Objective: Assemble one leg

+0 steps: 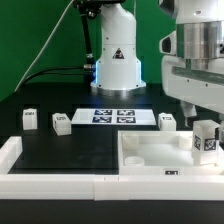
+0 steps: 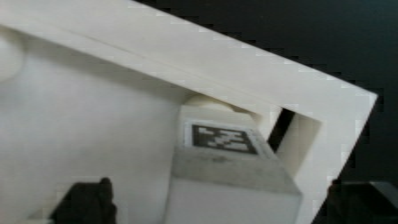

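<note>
My gripper [image 1: 204,128] hangs over the right end of the large white tray-like piece [image 1: 140,150]. One leg [image 1: 206,141], a small white block with a black-and-white tag, stands upright in that piece's front right corner. In the wrist view the leg [image 2: 226,150] sits against the raised rim [image 2: 214,60], between my two dark fingers [image 2: 82,202]. A strip of white shows between each finger and the leg, so the gripper [image 2: 222,208] looks open around it. Three more legs stand on the table: two at the exterior view's left [image 1: 30,120] [image 1: 61,123] and one behind the tray [image 1: 167,121].
The marker board [image 1: 112,116] lies flat at the middle back, in front of the arm's white base [image 1: 117,62]. A white raised rail [image 1: 60,185] runs along the front edge and turns up at the left corner [image 1: 10,150]. Black cables hang at the back left.
</note>
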Tool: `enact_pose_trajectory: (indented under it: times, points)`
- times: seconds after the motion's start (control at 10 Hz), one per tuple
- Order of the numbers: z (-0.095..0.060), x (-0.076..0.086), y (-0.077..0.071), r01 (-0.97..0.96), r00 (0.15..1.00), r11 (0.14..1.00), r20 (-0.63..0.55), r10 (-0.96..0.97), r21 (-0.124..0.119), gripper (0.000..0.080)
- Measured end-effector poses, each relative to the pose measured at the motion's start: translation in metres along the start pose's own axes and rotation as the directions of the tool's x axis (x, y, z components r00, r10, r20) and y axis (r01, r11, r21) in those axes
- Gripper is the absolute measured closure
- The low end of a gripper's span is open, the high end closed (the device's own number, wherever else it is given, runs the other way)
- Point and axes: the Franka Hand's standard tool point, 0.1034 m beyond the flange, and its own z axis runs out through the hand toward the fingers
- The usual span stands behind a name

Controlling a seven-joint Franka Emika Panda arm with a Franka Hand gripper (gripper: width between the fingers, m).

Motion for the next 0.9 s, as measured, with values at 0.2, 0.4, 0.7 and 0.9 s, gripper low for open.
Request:
enact_pose_trajectory:
  times: [0.2,0.4,0.7,0.9]
  points:
    - [0.0001,-0.0006,-0.0003,0.25,0.968,0.968,0.0,-0.25,-0.001,0.0152]
    - [0.002,-0.0006,-0.0001,0.543,0.84,0.84,0.002,-0.543,-0.004,0.0152]
    - [0.0023,-0.0028,-0.0034,0.801,0.598,0.597,0.004,-0.802,-0.031,0.015]
    - [0.0022,-0.0004,-0.0036,0.882,0.47,0.469,-0.002,-0.883,-0.039,0.015]
